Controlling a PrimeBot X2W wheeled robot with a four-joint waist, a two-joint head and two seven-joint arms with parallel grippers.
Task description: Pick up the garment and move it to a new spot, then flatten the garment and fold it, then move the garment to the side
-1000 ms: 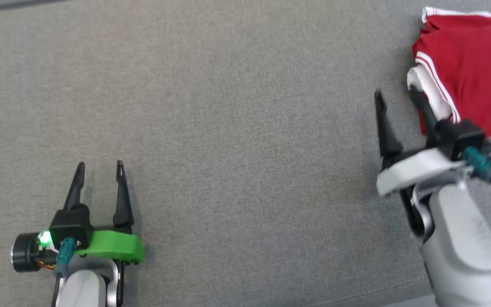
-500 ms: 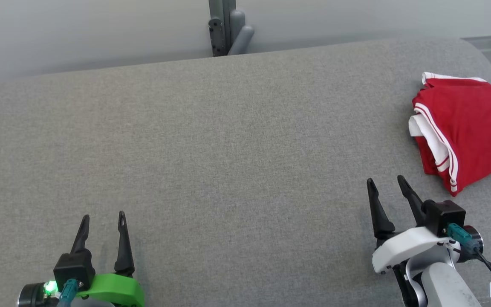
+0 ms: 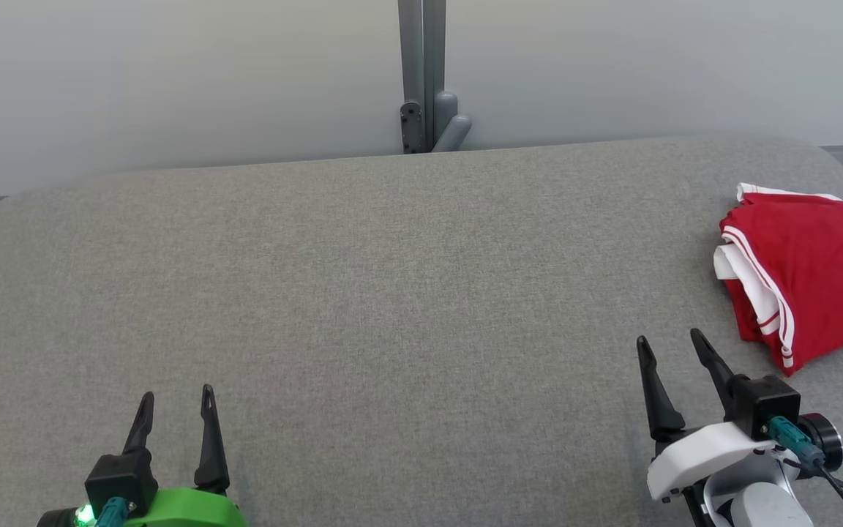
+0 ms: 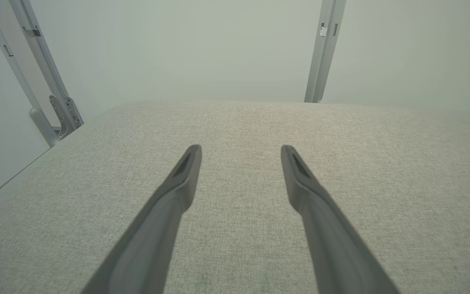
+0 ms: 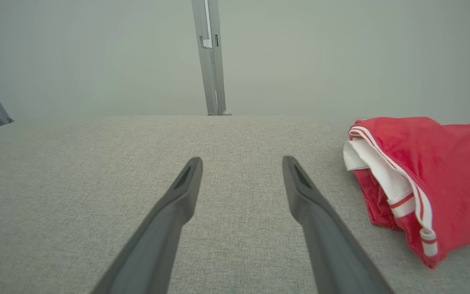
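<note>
Red garment (image 3: 813, 271) with white stripes lies in a loose fold at the far right of the grey table (image 3: 392, 293), running past the view's edge. My right gripper (image 3: 669, 340) is the nearer one: garment just ahead and to its right, striped edge facing it, fingers spread, holding nothing. Left gripper (image 3: 176, 395) well apart, also spread and empty

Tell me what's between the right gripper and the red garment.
Nothing: bare grey fabric surface separates the right gripper from the garment in the head view.
</note>
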